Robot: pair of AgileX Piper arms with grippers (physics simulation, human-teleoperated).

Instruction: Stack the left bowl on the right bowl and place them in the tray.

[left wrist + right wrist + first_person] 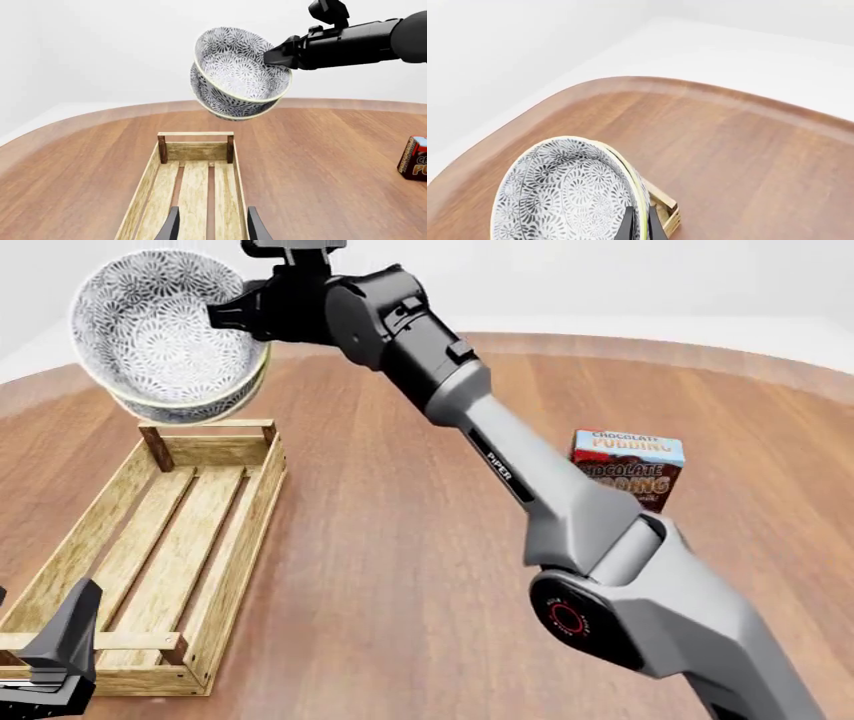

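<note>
Left wrist view: the left gripper point(210, 226) hangs with fingers spread and nothing between them, above the near end of the wooden slat tray point(193, 187). Only this view looks straight down the tray's length to its far handle bar point(195, 134). Above and beyond that bar, clear of the wood, the two nested patterned bowls point(239, 75) hang tilted in the air, the right gripper point(275, 55) pinching their shared rim. A corner of the chocolate pudding box point(414, 159) shows at the frame edge, well apart from the tray.

Front view: only here is the whole right arm point(534, 480) seen, reaching across the table point(400, 570) toward the far left. The bowls point(167, 335) sit above the tray's point(200, 540) far end, mouths tipped toward the camera. Bare wood lies between tray and box point(627, 470), whose face reads "CHOCOLATE PUDDING". The arm carries the word "PIPER". The left gripper point(54, 660) is at the tray's near end.

Right wrist view: the fingers point(640, 225) are closed on the bowl rim point(627, 170), the inner bowl point(564, 195) filling the foreground; a tray corner point(667, 210) peeks beneath. The table's curved far edge point(694, 82) shows beyond.
</note>
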